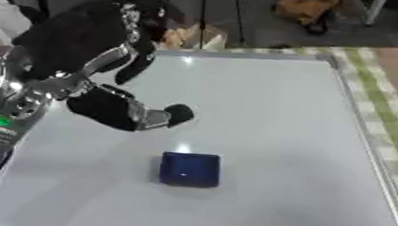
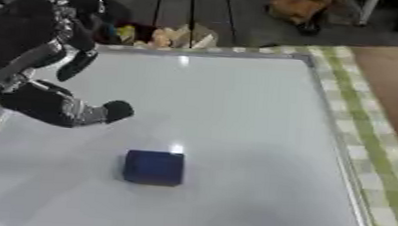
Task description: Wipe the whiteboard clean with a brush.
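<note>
Brush [image 1: 190,169] lies flat on the whiteboard [image 1: 272,120], near the front and a little left of centre, dark blue and block-shaped, with nothing touching it. Your left hand [image 1: 119,110] hangs above the board, up and to the left of the brush and apart from it; its fingers look spread and hold nothing, though the dark blur of the hand makes that reading uncertain. Your right hand appears in neither view. No marks show on the white surface, only 2 glare spots.

Risks from here: the brush is low and square, so a shallow approach could shove it along the slick board instead of seating it in the hand. Closing off-centre could tip it onto an edge. The checked cloth [image 1: 387,113] beside the right frame is no factor yet.
</note>
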